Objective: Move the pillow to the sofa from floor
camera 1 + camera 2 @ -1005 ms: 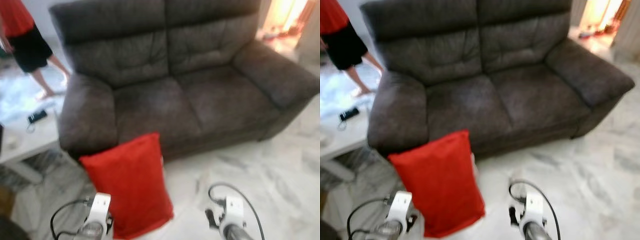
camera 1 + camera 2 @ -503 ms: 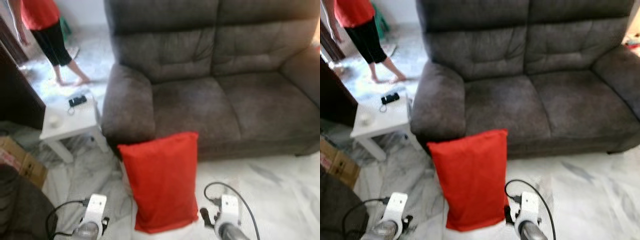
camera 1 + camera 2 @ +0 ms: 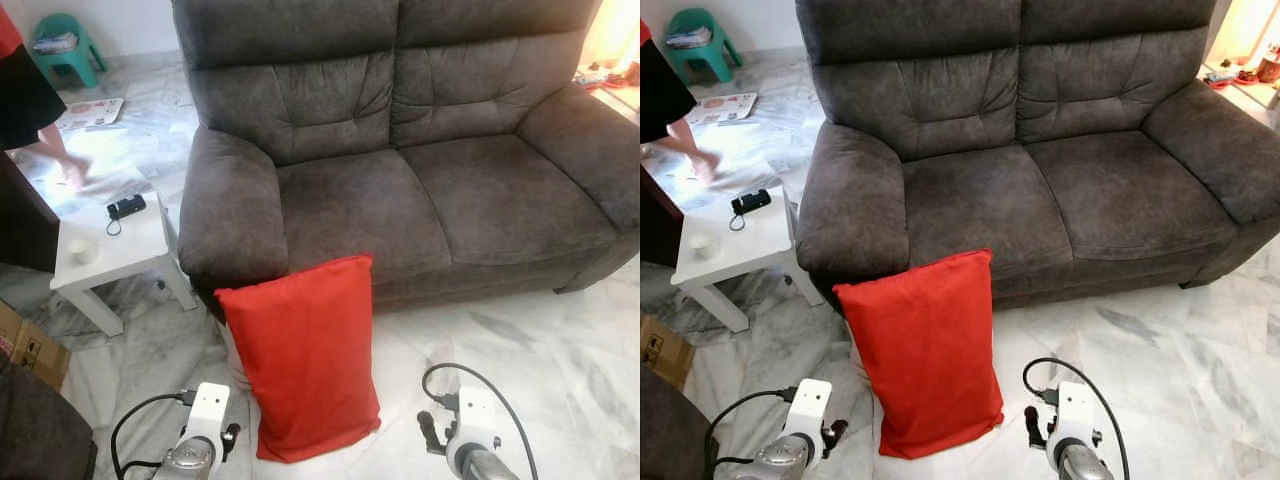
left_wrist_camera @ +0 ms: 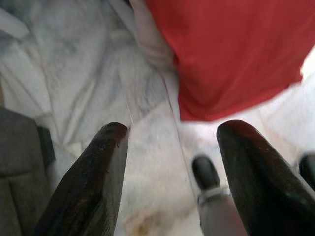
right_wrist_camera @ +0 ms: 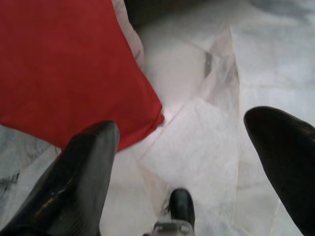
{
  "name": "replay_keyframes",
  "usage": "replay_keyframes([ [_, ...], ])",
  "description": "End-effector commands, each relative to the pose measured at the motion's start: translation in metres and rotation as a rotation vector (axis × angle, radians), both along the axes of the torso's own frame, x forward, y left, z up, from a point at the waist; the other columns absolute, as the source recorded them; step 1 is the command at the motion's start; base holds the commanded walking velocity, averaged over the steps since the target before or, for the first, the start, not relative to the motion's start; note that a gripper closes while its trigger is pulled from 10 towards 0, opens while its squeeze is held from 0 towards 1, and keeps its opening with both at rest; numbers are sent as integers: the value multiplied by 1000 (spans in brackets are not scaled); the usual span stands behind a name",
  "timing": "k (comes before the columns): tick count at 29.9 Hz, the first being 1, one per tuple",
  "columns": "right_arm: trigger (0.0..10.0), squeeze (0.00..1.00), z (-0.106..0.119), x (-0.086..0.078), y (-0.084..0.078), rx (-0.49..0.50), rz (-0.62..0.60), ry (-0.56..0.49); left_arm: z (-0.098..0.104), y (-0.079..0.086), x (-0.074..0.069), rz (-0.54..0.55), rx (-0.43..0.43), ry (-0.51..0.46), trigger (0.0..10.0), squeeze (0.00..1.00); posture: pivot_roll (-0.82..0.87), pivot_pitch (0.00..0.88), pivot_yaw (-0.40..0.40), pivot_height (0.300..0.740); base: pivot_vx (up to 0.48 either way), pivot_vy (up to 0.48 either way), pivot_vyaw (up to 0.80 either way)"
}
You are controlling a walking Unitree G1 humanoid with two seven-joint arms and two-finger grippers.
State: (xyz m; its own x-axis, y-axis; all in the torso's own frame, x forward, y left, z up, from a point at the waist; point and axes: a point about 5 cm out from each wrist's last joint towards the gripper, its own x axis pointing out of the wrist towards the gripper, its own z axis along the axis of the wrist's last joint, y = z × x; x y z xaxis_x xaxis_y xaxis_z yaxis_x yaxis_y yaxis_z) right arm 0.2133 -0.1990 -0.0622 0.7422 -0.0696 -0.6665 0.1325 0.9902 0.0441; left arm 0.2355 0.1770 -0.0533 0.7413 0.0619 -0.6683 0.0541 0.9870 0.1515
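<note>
A red pillow (image 3: pixel 300 355) stands on end on the marble floor, leaning against the front of the dark grey two-seat sofa (image 3: pixel 400 190) below its left armrest. My left wrist (image 3: pixel 207 430) hangs low just left of the pillow's bottom, and my right wrist (image 3: pixel 470 425) hangs a little to its right. In the left wrist view the left gripper (image 4: pixel 170 130) is open above the floor, with the pillow's lower corner (image 4: pixel 231 59) ahead of it. The right gripper (image 5: pixel 182 128) is open too, and the pillow (image 5: pixel 64 69) lies beyond one finger.
A low white side table (image 3: pixel 130 250) with a black device (image 3: pixel 125 207) and a small cup (image 3: pixel 82 250) stands left of the sofa. A person's leg (image 3: pixel 45 130) shows far left. A cardboard box (image 3: pixel 25 345) and a teal stool (image 3: pixel 65 45) are nearby. Something pale (image 3: pixel 235 350) sits behind the pillow.
The camera has swung and the picture has sharpened. The person has stepped further left. Both grippers have shifted a little relative to the pillow.
</note>
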Motion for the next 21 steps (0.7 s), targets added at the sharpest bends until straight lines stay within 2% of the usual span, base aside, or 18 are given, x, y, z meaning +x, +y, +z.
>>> replay_keyframes([
  [1, 10000, 0, 2, 1, 1, -13, 26, -31, 6, 0, 7, 14, 8, -55, 10000, 0, -126, 70, 61, 740, 0, 0, 0],
  [4, 10000, 0, 4, 2, 3, -15, 30, -66, 16, 0, 19, 5, 13, -126, 10000, 0, -142, 73, 56, 740, 0, 0, 0],
  [5, 10000, 0, 5, 3, 3, -16, 29, -93, 26, -2, 28, -1, 21, -194, 10000, 0, -167, 74, 45, 740, 0, 0, 0],
  [9, 10000, 0, 9, 5, 0, -22, 48, -130, 41, -7, 43, 24, 20, -301, 10000, 0, -166, 69, 15, 740, 0, 0, 0],
  [10, 10000, 0, 31, 32, -8, -34, 63, -238, 46, -9, 48, 30, 21, -332, 10000, 0, -166, 65, 7, 740, 0, 0, 0],
  [11, 10000, 0, 64, 65, -19, -51, 84, -380, 52, -12, 53, 37, 20, -368, 10000, 0, -163, 60, 0, 740, 0, 0, 0],
  [12, 10000, 0, 64, 65, -19, -51, 84, -380, 52, -12, 53, 37, 20, -368, 10000, 0, -163, 60, 0, 740, 0, 0, 0],
  [13, 10000, 0, 77, 75, -24, -69, 93, -428, 59, -16, 59, 25, 30, -414, 10000, 0, -156, 51, -5, 740, 0, 0, 0],
  [15, 10000, 0, 83, 80, -28, -88, 98, -451, 68, -20, 65, 3, 46, -465, 10000, 0, -144, 44, -9, 740, 0, 0, 0],
  [16, 10000, 0, 95, 87, -30, -103, 96, -507, 79, -25, 72, -9, 53, -520, 10000, 0, -129, 31, -9, 740, 0, 0, 0],
  [21, 10000, 0, 121, 103, -30, -103, 98, -632, 104, -32, 84, -35, 83, -668, 10000, 0, -107, 7, -15, 740, 0, 0, 0],
])
